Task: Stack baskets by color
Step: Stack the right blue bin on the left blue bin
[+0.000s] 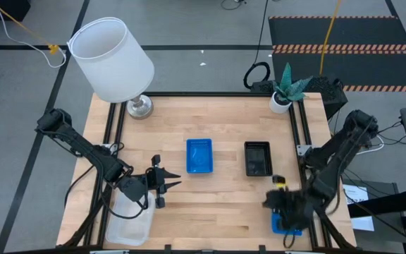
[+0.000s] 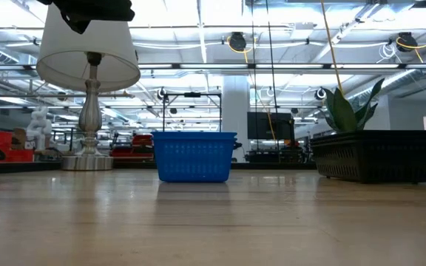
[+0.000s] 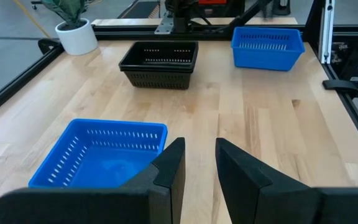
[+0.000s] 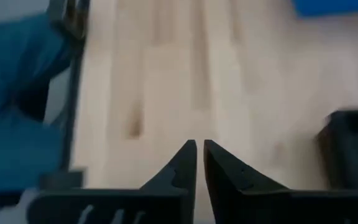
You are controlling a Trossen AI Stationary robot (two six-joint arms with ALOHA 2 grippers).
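Three baskets rest flat on the wooden table, with a fourth at its near left corner. A blue basket [image 1: 199,155] [image 3: 98,158] sits in the middle and a black basket [image 1: 257,158] [image 3: 160,62] to its right. A second blue basket [image 1: 285,226] [image 3: 267,46] is at the near right corner, partly under my right arm. The clear basket [image 1: 129,222] lies at the near left corner. My left gripper [image 1: 177,179] [image 3: 199,144] hovers open, left of the middle blue basket, holding nothing. My right gripper [image 1: 280,201] [image 4: 199,144] hangs above the table beside the near-right blue basket, fingers almost together, nothing between them.
A white lamp [image 1: 111,60] stands at the far left corner and a small potted plant [image 1: 284,92] at the far right corner. Dark frame rails [image 1: 303,134] run along the table's sides. Bare wood lies between the baskets and the near edge.
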